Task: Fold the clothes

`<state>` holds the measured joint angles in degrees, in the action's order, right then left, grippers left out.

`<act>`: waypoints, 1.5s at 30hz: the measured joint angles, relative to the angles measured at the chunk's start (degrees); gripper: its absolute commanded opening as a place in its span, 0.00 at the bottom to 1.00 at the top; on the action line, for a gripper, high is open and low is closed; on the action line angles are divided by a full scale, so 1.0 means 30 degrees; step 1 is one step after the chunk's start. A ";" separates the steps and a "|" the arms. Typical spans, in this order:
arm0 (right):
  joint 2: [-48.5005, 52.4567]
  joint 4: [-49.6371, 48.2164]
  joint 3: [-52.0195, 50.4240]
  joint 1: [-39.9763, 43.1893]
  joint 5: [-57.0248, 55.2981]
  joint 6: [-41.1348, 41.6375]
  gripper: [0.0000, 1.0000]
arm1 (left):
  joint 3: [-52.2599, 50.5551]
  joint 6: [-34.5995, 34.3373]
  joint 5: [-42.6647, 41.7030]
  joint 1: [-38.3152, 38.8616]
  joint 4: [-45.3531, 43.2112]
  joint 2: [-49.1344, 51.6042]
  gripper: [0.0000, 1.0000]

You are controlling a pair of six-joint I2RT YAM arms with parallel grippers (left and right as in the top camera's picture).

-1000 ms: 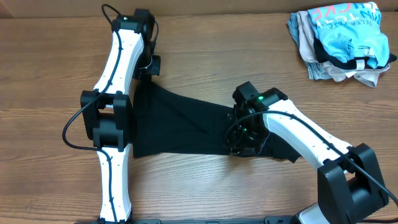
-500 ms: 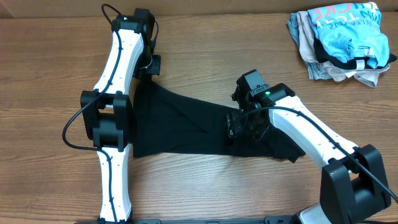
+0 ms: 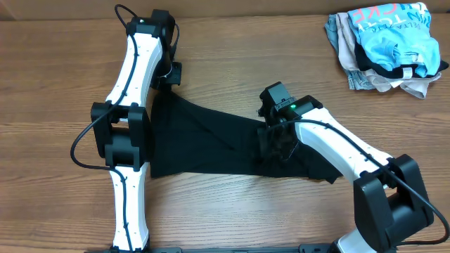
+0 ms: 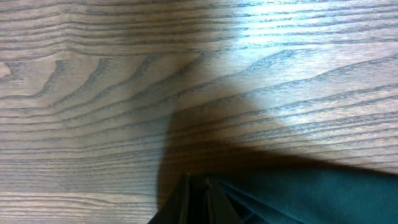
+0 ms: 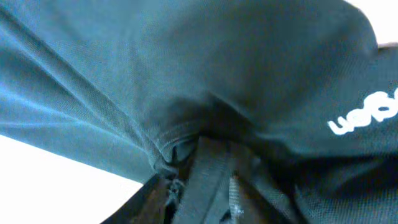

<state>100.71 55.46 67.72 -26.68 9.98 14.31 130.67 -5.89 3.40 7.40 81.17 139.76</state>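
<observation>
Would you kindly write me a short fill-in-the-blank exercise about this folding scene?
1. The black T-shirt lies on a ____ table.
2. Its printed lettering, seen by the right wrist camera, is ____.
3. The pile of spare clothes has a light ____ shirt on top.
4. Fabric near the T-shirt's middle is bunched in the ____ gripper.

Missing words: wooden; white; blue; right.

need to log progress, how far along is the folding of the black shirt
Early. Done: the black T-shirt lies roughly spread on the table, apart from the pile of other clothes. In hand: the right gripper has fabric bunched between its fingers; the left gripper sits at the shirt's far corner, grip unclear. Left: no neat fold shows yet, so all the folding.
</observation>
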 measured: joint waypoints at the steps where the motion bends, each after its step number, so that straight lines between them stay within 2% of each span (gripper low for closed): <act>1: 0.0015 0.0036 0.0000 -0.0015 -0.0066 0.0189 0.18 | 0.0000 0.0000 0.0007 0.0000 0.0000 0.0000 0.06; 3: 0.0029 0.0189 0.0000 -0.0015 -0.0459 0.0721 0.12 | 0.0000 0.0000 0.0007 0.0000 0.0000 0.0000 0.06; 9: 0.0029 0.0466 0.0000 -0.0015 -0.2098 0.2171 0.04 | 0.0000 0.0000 0.0015 0.0000 0.0058 0.0000 0.05; 23: -0.0131 0.0940 0.0058 0.0015 -0.2987 0.3344 0.04 | 0.0015 0.0007 0.0022 0.0000 0.0262 0.0000 0.04; 28: -0.1188 0.1217 0.2215 0.0707 -0.3730 0.3432 0.04 | 0.1552 0.0007 0.0015 -0.0131 0.1880 0.0022 0.04; 32: -0.1756 -0.0291 0.4255 0.1865 -0.5217 0.3271 0.04 | 0.4481 0.0007 0.0015 -0.0277 0.2973 0.0029 0.04; 38: -0.1800 -0.3840 0.4765 0.3825 -0.6550 0.2484 0.04 | 0.9289 0.0007 0.0022 -0.0503 0.3315 0.0029 0.05; 45: -0.1800 -0.8021 0.4787 0.5639 -0.7038 0.1122 0.04 | 1.0258 0.0007 0.0022 -0.0517 0.2958 0.0029 0.04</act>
<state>95.31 31.40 82.08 -9.76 -11.14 17.67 161.45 -5.87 3.46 5.85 90.04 139.85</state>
